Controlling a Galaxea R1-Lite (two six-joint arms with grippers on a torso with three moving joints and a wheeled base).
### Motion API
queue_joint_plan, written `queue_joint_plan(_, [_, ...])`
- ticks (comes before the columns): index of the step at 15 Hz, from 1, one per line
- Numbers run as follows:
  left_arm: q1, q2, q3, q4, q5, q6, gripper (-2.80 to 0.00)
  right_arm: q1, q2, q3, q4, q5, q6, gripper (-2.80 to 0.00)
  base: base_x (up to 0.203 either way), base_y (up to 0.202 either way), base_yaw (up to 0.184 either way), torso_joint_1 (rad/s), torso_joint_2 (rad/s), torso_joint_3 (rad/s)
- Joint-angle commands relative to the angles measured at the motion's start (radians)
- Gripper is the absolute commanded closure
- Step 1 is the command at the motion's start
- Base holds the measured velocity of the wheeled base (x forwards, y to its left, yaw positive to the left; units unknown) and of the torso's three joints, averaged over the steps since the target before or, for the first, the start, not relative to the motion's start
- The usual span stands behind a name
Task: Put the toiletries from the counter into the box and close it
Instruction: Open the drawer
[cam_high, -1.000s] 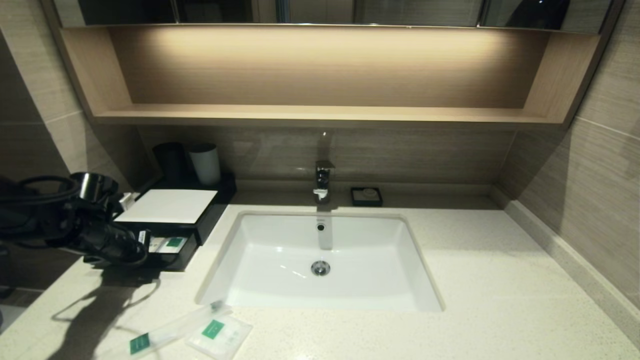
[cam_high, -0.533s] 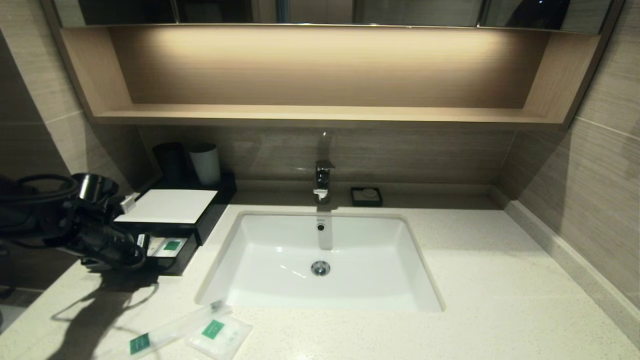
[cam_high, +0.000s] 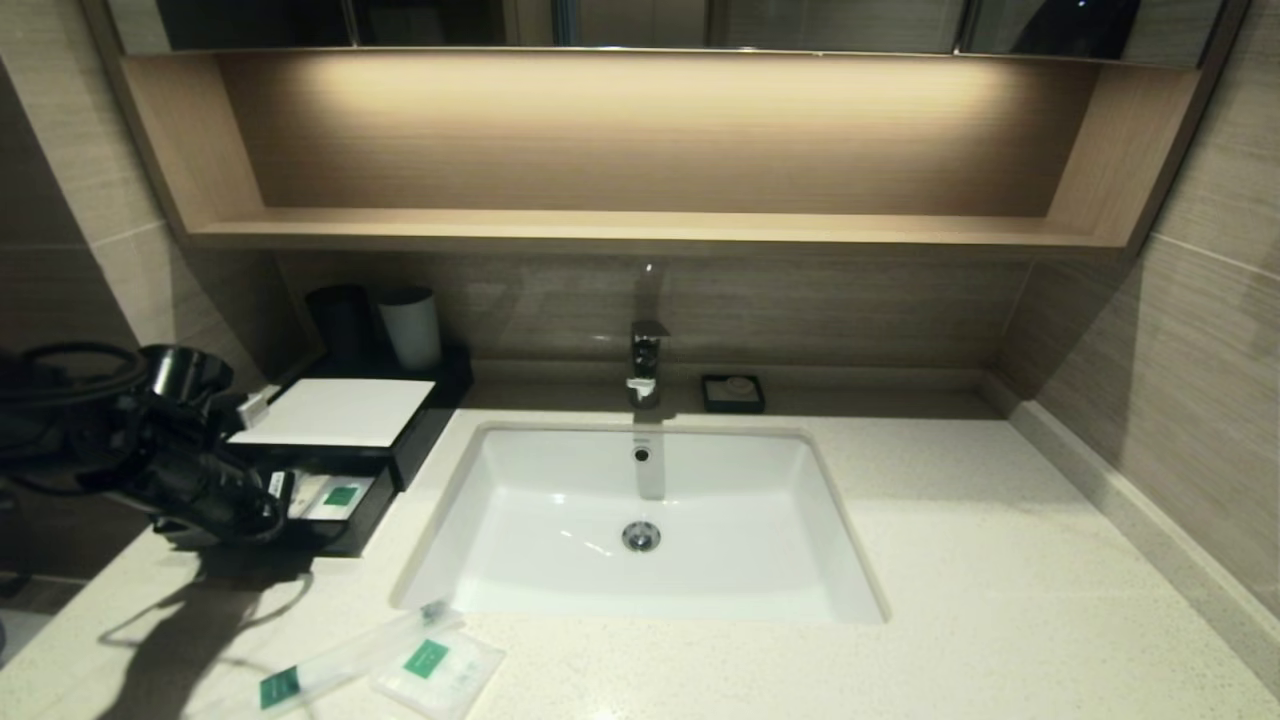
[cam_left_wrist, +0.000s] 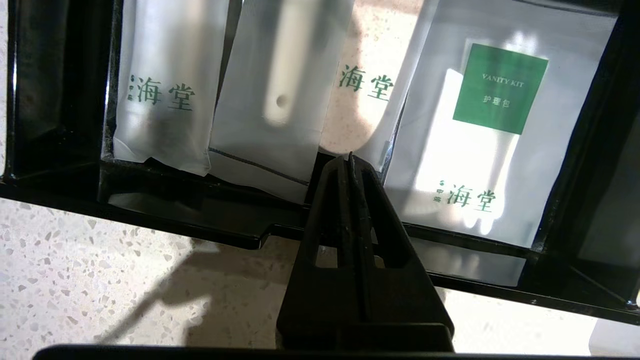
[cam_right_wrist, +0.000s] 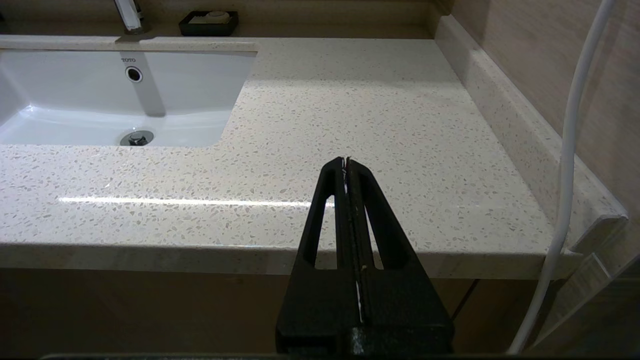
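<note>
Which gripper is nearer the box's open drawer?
Left. The left gripper sits shut at the drawer front lip; the right gripper hangs off the counter's front edge, right of the sink.

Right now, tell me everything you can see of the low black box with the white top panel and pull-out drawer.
The low black box stands on the speckled counter, to the robot's left of the sink. A flat white panel covers its top; two cups stand behind. Its black drawer is pulled open, holding plastic-wrapped packets, one green-labelled packet reading "VANITY KIT". The shut left gripper sits at the drawer's front edge.
</note>
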Motion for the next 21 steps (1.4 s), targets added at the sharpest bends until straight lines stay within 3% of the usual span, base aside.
queue_joint_plan(1, [0.000, -0.003, -0.013, 0.028, -0.002, 0.002, 0.00, 0.000, 0.001, 0.002, 0.000, 0.000, 0.000, 0.00, 0.000, 0.000, 0.000, 0.000, 0.00, 0.000])
queue_joint_plan(21, [0.000, -0.027, -0.016, 0.109, 0.017, 0.047, 0.00, 0.000, 0.001, 0.002, 0.000, 0.000, 0.000, 0.00, 0.000, 0.000, 0.000, 0.000, 0.00, 0.000])
